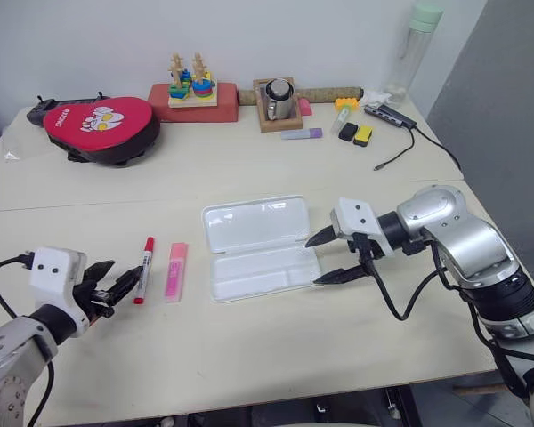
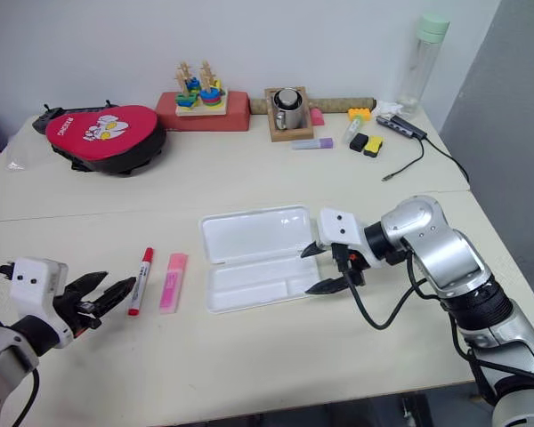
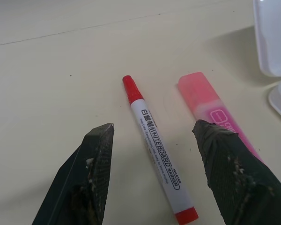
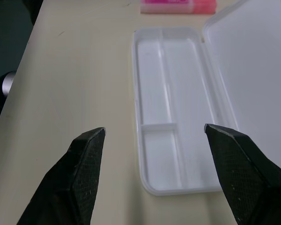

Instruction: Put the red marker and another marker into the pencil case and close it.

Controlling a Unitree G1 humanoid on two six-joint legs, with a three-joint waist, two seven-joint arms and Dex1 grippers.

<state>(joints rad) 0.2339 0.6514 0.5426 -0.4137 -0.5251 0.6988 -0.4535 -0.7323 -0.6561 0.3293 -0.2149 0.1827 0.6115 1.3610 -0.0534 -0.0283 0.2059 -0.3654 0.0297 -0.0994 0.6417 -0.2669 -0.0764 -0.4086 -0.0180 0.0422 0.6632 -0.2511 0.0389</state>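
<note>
Along the top of the frame sit a red padded pouch [image 1: 102, 127], a wooden stacking toy [image 1: 190, 82], a metal mug [image 1: 279, 99] and a lilac highlighter [image 1: 302, 134], all well clear of the work. Lower left, the red marker [image 1: 143, 269] and pink highlighter [image 1: 176, 270] lie side by side, unobstructed, just ahead of the left gripper [image 1: 114, 280], its fingers apart. Centre frame, the pencil case [image 1: 258, 247] lies open and empty; the right gripper [image 1: 332, 257] hovers spread wide at its right end.
</note>
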